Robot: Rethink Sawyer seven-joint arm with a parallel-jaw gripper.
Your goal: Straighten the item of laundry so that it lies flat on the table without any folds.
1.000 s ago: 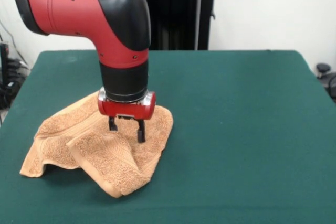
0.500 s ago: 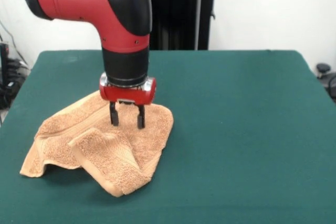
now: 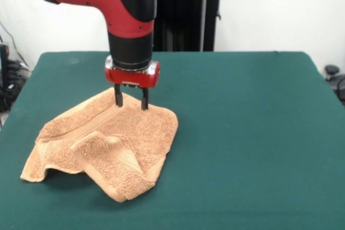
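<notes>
Front view: the end effector [image 3: 131, 99] is open and empty over the crumpled towel [image 3: 102, 146] on the green worktop [image 3: 248, 133].

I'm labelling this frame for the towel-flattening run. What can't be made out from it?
- Front view: the towel has a flap folded over it, hiding what lies beneath; no tag shows.
- Whether the gripper tips touch the towel: cannot tell.
- The table near edge and near-left corner are cut off by the picture's edges.
</notes>
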